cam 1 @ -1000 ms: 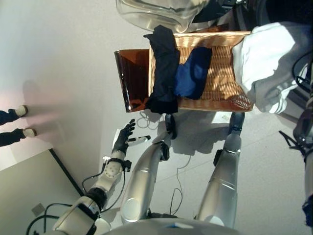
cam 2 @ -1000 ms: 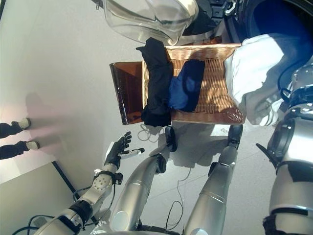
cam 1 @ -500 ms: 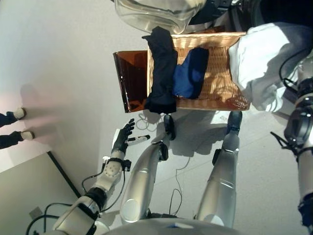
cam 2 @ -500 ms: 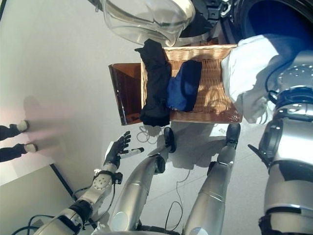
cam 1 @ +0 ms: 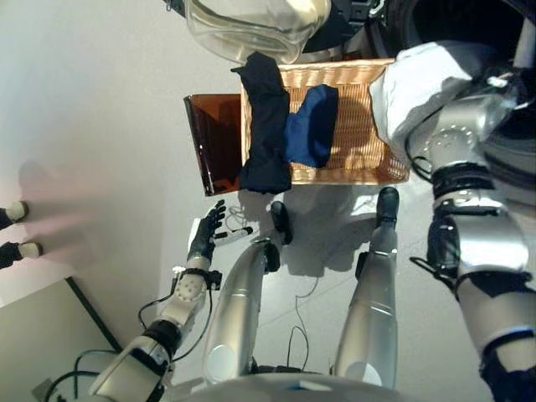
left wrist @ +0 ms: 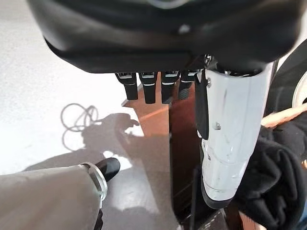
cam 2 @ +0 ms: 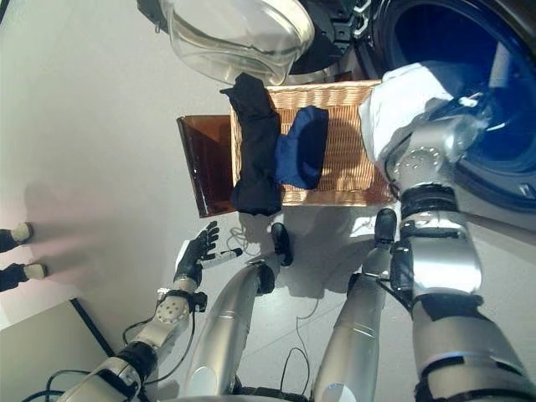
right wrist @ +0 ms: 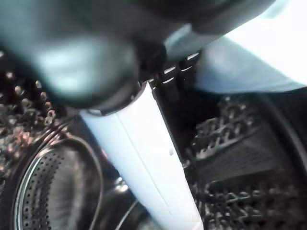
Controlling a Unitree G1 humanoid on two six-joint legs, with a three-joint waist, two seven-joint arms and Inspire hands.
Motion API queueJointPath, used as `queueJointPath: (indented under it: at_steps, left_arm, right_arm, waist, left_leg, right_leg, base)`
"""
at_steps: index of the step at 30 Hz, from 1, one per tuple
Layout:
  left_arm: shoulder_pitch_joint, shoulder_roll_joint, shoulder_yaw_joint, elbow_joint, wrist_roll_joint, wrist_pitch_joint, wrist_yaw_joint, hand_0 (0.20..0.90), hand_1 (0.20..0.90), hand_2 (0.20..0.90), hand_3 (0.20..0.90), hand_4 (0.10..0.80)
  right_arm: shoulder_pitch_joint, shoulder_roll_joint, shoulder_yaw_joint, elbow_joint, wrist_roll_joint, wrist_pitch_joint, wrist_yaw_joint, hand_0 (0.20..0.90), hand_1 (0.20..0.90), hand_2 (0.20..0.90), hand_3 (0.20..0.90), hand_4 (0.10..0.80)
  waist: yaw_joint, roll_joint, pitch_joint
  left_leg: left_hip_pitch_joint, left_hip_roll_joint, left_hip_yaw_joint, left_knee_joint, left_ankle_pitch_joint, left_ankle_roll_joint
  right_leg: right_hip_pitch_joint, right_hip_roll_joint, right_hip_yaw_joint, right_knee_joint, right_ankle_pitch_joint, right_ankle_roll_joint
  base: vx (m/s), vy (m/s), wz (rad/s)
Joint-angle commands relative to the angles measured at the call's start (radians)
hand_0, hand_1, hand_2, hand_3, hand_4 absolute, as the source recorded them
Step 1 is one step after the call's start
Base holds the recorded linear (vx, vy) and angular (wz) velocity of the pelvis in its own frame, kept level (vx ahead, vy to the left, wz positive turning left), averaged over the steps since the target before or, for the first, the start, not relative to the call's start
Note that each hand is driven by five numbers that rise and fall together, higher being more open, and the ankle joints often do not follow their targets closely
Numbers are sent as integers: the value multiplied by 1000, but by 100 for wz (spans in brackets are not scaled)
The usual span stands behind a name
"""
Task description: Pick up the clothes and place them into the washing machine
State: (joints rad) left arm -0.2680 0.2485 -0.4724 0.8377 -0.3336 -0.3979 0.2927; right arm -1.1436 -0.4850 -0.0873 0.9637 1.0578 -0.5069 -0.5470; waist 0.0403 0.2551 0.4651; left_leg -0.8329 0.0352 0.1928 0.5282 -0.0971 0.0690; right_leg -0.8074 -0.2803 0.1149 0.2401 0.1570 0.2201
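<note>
The right arm reaches up into the washing machine [cam 2: 469, 100] with the white garment [cam 2: 402, 96] bunched over its wrist end at the drum's rim, part of the cloth draped over the basket's right edge. The right hand [right wrist: 144, 139] shows only in its wrist view, white thumb cover pointing into the perforated drum with pale cloth just beside the fingers [right wrist: 175, 72]; whether those fingers grip the cloth, I cannot tell. The wicker basket [cam 1: 356, 134] sits on a brown see-through stand in front of the machine, below the open glass door [cam 1: 251, 25]. A black garment [cam 1: 266, 126] hangs over the basket's left rim, and a blue garment [cam 1: 308, 126] lies inside, touching it. The brown stand shows beyond the basket's left side. The left hand [cam 1: 205, 239] hangs low over the floor, well apart from the basket, fingers straight and spread, holding nothing. At the far left edge, a person's shoes [cam 1: 15, 230] stand on the floor.
</note>
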Motion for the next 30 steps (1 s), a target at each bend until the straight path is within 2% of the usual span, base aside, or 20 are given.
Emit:
queueJointPath:
  at_steps: [1, 7, 10, 14, 19, 26, 30]
  left_arm:
    - [80, 71, 32, -39, 6, -40, 46, 900, 900, 900, 900, 800]
    - [85, 70, 45, -57, 16, -42, 56, 900, 900, 900, 900, 800]
    - [89, 67, 58, -60, 34, -42, 68, 900, 900, 900, 900, 800]
    - [97, 61, 64, -60, 46, -43, 78, 900, 900, 900, 900, 800]
    - [105, 55, 64, -63, 52, -50, 79, 900, 900, 900, 900, 800]
    - [111, 59, 70, -57, 71, -53, 91, 900, 900, 900, 900, 800]
    - [110, 56, 74, -42, 82, -55, 108, 900, 900, 900, 900, 800]
  right_arm:
    - [49, -40, 36, -148, -88, -96, 24, 900, 900, 900, 900, 800]
    - [117, 43, 59, -208, -121, -92, 46, 900, 900, 900, 900, 800]
    - [201, 101, 94, -254, -176, -74, 58, 900, 900, 900, 900, 800]
    - [287, 147, 76, -254, -179, -77, 70, 900, 900, 900, 900, 800]
    - [365, 156, 28, -193, -163, -79, 72, 900, 900, 900, 900, 800]
    - [473, 134, 39, -112, -266, -25, 40, 900, 900, 900, 900, 800]
    - [521, 155, 25, -65, -261, -19, 38, 900, 900, 900, 900, 800]
  waist:
    - [31, -13, -85]
    - [34, -19, -88]
    - [33, -33, -88]
    - [24, -40, -87]
    - [16, -39, -87]
    - [0, -51, -83]
    - [-9, -60, -80]
  left_leg:
    - [27, 38, -28, -98, 32, -118]
    - [31, 38, -25, -98, 32, -115]
    - [42, 37, -22, -109, 35, -112]
    - [49, 40, -23, -113, 35, -111]
    - [56, 43, -25, -116, 34, -115]
    - [64, 46, -24, -122, 35, -117]
    - [69, 49, -25, -128, 35, -118]
  right_leg:
    - [37, 9, 27, 79, -142, -78]
    - [42, 7, 25, 70, -136, -78]
    - [60, 6, 21, 50, -128, -76]
    - [69, 6, 19, 46, -130, -78]
    - [77, 6, 15, 46, -136, -78]
    - [87, 8, 10, 38, -134, -75]
    - [95, 12, 7, 33, -133, -75]
  base:
    - [-13, 34, -6]
    - [-17, 35, -2]
    - [0, 6, -1]
    - [0, 0, 0]
    - [23, -4, 0]
    - [9, -1, 0]
    - [0, 0, 0]
